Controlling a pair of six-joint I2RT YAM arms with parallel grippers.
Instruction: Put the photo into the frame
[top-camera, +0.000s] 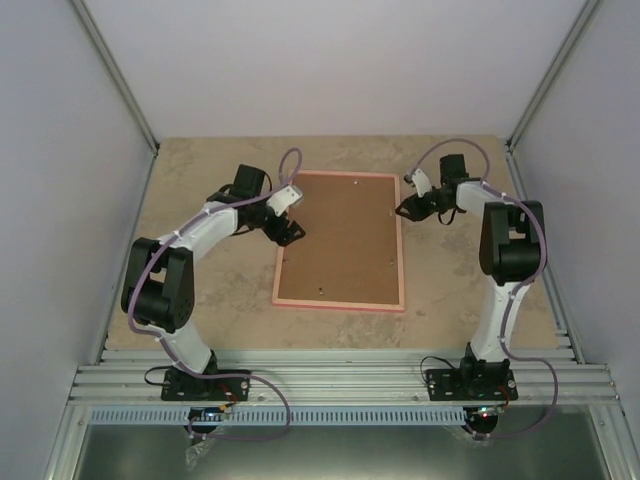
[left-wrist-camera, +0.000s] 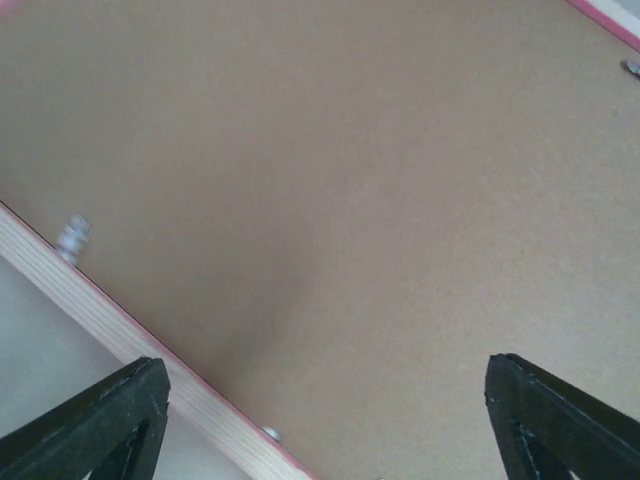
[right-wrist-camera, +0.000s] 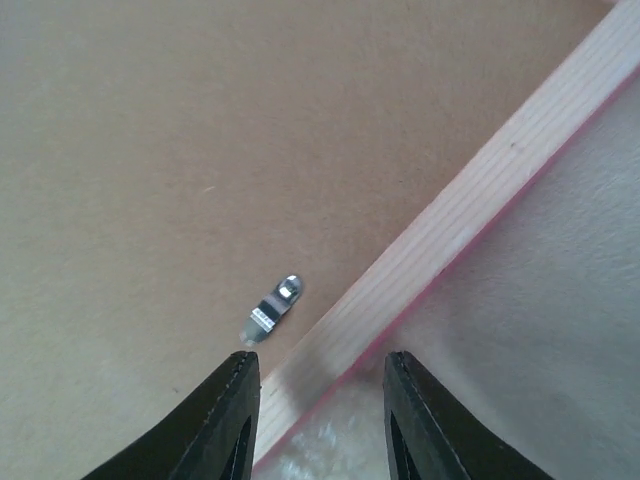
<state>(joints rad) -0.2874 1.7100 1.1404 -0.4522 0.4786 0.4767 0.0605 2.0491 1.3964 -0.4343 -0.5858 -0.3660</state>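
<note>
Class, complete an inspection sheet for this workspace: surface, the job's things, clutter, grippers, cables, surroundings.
Surface: beige mottled table, flat.
Job's things: pink frame lies flat, with a brown backing board filling it; photo: nothing seen.
Clutter: nothing seen, only small metal tabs on the board.
Grippers: left gripper open wide over the frame's left edge; right gripper open less wide over its right edge.
Cables: purple cables trail from both grippers.
Surroundings: pale walls; aluminium rails at the near edge.
</note>
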